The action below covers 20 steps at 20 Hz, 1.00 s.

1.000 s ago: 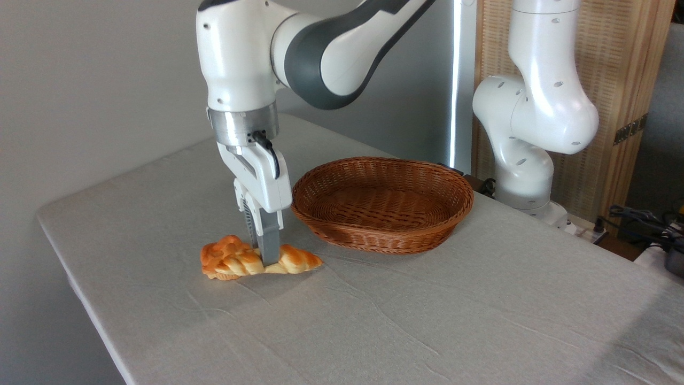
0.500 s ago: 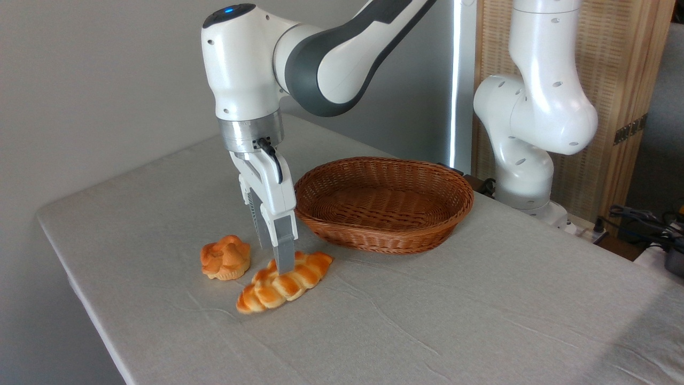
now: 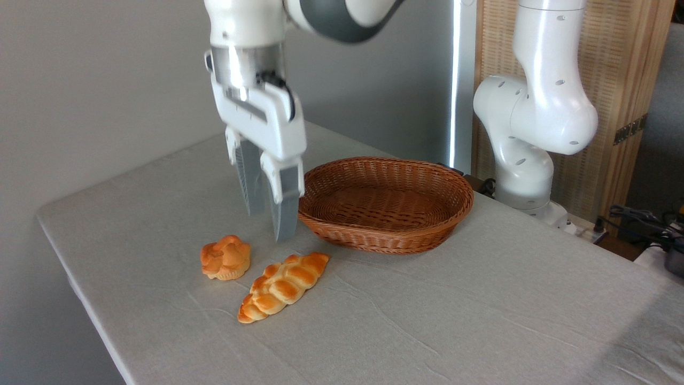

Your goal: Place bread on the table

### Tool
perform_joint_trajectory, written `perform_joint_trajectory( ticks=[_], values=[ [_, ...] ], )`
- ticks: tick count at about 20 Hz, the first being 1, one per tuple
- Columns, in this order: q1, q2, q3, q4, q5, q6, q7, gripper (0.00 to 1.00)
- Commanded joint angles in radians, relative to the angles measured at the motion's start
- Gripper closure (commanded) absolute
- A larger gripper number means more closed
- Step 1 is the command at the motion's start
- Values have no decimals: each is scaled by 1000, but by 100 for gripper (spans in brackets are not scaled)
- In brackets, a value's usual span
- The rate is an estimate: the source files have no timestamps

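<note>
The bread (image 3: pixel 283 286), a braided golden-orange loaf, lies flat on the table (image 3: pixel 427 321), slanting from lower left to upper right. My gripper (image 3: pixel 269 223) hangs above its upper end, well clear of it. It is open, with nothing between its grey fingers (image 3: pixel 285 211).
A small round orange bun (image 3: pixel 225 258) sits just left of the loaf. A brown wicker basket (image 3: pixel 383 202) stands empty behind and to the right, close to my fingers. The arm's white base (image 3: pixel 526 160) rises at the table's far right edge.
My gripper let go of the loaf and rose up and a little sideways. The loaf, first gripped beside the bun, now lies free on the cloth to the bun's right.
</note>
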<state>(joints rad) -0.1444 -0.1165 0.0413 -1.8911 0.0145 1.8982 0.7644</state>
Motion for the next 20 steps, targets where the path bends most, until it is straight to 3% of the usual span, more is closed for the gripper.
perform_joint_trajectory(
  ticks=[1, 3, 8, 10, 12, 15, 20],
  values=[
    [-3, 18, 54, 134, -148, -155, -71, 0],
    [-1, 23, 54, 181, -148, -194, -147, 0],
    [19, 75, 51, 286, -96, -350, -143, 0],
    [19, 107, 49, 337, -68, -398, -96, 0],
    [20, 118, 46, 345, -61, -404, -79, 0],
    [20, 120, 38, 345, -8, -403, -76, 0],
    [25, 120, 32, 343, 9, -380, -74, 0]
  ],
)
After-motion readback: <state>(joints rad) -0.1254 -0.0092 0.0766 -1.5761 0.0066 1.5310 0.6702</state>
